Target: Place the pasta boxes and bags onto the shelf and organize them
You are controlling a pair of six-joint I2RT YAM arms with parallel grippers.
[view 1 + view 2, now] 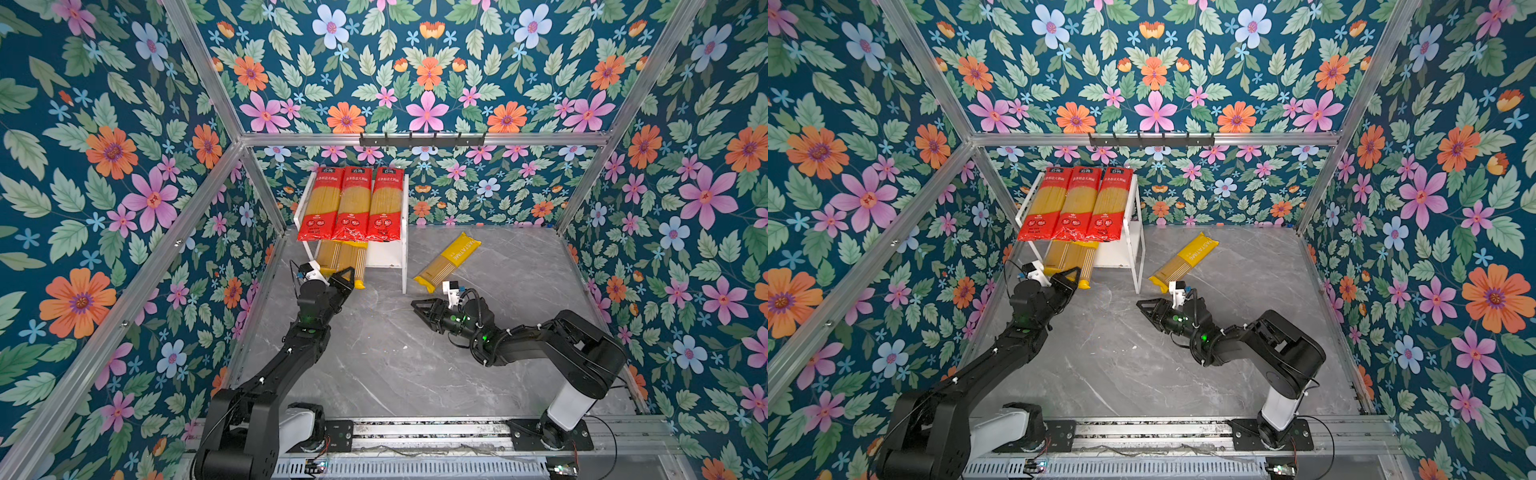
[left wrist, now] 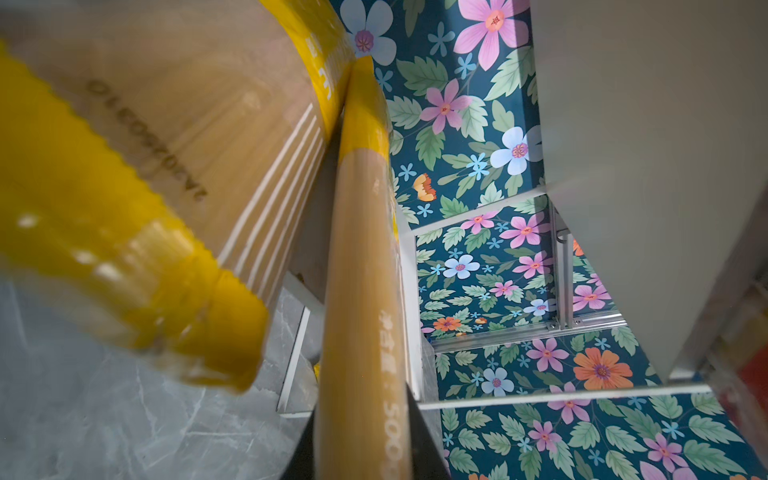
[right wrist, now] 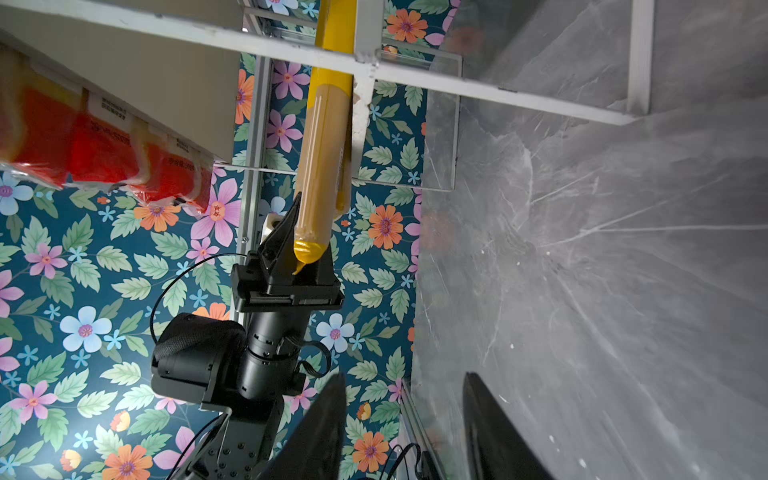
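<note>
L pincer, clamped tight on yellow pack partway into lower tier of shelf, shd push it straight back, parallel w/ neighbour pack, then let go; R pincer hangs part-open & empty nr loose yellow pack on surface.

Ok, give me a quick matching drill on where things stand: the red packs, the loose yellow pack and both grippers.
1. red packs
2. loose yellow pack
3. left gripper
4. right gripper

A. open, holding nothing
B. lying on the table, right of the shelf
C. shut on a lower-tier yellow pack
D. side by side on top of the shelf

Pairs: 1-D, 2-B, 3-C, 4-A
</note>
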